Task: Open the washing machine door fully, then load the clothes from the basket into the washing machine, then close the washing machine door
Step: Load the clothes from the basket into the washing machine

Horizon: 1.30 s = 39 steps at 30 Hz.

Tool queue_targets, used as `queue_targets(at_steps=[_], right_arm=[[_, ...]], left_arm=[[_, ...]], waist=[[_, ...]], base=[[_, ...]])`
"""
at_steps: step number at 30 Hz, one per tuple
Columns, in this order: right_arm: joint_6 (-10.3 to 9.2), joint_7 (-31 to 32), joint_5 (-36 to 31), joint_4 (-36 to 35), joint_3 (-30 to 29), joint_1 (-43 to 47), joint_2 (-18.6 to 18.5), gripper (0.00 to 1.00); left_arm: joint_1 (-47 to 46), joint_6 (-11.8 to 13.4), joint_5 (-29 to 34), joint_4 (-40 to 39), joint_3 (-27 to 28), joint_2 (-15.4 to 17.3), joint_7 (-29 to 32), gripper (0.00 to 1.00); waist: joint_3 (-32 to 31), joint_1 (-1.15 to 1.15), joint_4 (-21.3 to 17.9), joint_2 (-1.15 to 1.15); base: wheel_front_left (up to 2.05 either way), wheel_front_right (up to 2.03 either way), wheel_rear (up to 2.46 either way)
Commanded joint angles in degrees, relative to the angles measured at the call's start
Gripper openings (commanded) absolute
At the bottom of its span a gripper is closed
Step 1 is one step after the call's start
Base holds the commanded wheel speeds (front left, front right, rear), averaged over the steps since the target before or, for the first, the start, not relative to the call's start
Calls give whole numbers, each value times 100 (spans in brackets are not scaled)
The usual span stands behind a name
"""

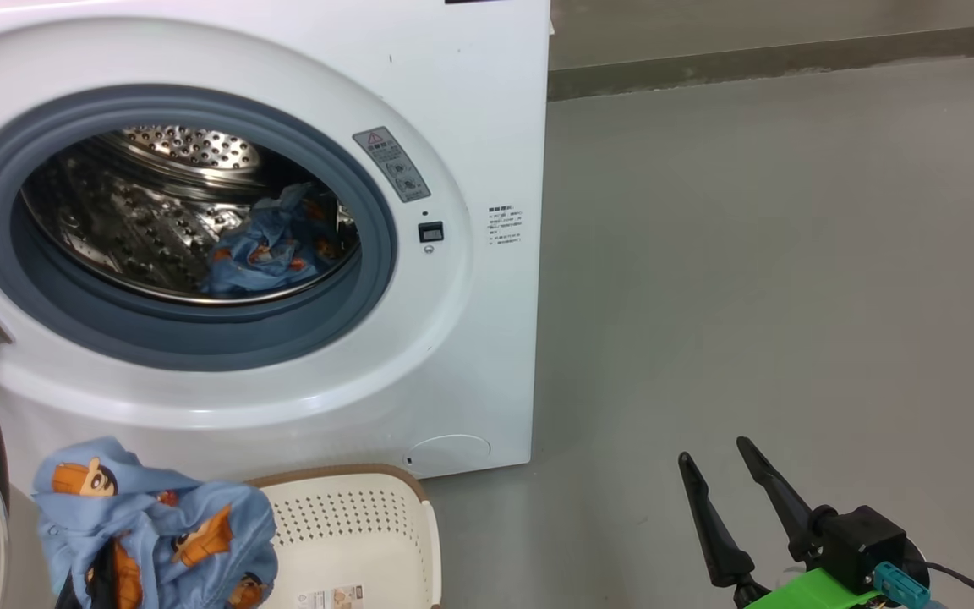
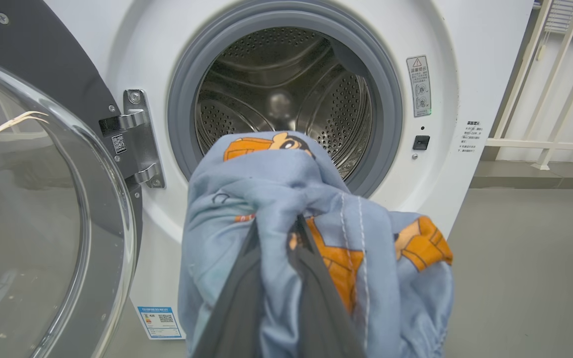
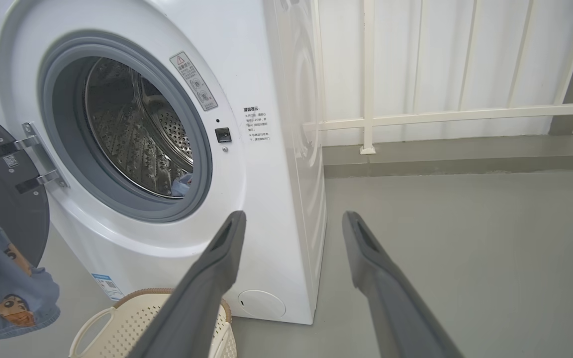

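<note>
Head view: one loaded garment (image 1: 271,245) lies inside the washing machine (image 1: 470,127). The held garment (image 1: 149,524) hangs before the machine's front, over the basket (image 1: 352,516). The right gripper (image 1: 714,448) is spread and empty.

Left wrist view: the left gripper (image 2: 277,228) pinches that soft, light cloth, facing the machine's opening. A bunched middle fold probably grips best.

Right wrist view: the basket sits at the machine's foot.

1. This is looking like a bare laundry or utility area: a white front-loading washing machine (image 1: 487,127) is standing directly on a plain grey floor (image 1: 749,296).
2. A perforated basket (image 1: 352,516) is sitting at its foot.
3. A white railing (image 3: 465,114) is running behind.
</note>
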Motion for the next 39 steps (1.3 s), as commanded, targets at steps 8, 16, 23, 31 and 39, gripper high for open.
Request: queue_targets(at_steps=[8,16,23,31,39], right_arm=[[9,-28,29,-165,175,-40,2,100],[9,-28,74,-202,237,-49,2,100],[9,-28,19,-347,287,-185,2,100],[9,-28,-15,-571,375,-446,2,100],[9,-28,-4,-711,460,-631,2,100]], left_arm=[[-185,-18,15,-178,125,16,-71,0],[-609,-18,-117,-116,-108,12,-71,0],[-1432,-18,-313,70,-225,240,-71,0],[-2410,-18,-534,302,-241,706,-71,0],[-3298,-18,-771,547,-328,1131,-71,0]], waist=[[61,0,-31,0],[333,0,-75,0],[944,0,-144,0],[1638,0,-293,0],[2300,0,-374,0]], base=[[0,0,0],[0,0,0],[0,0,0],[0,0,0],[0,0,0]])
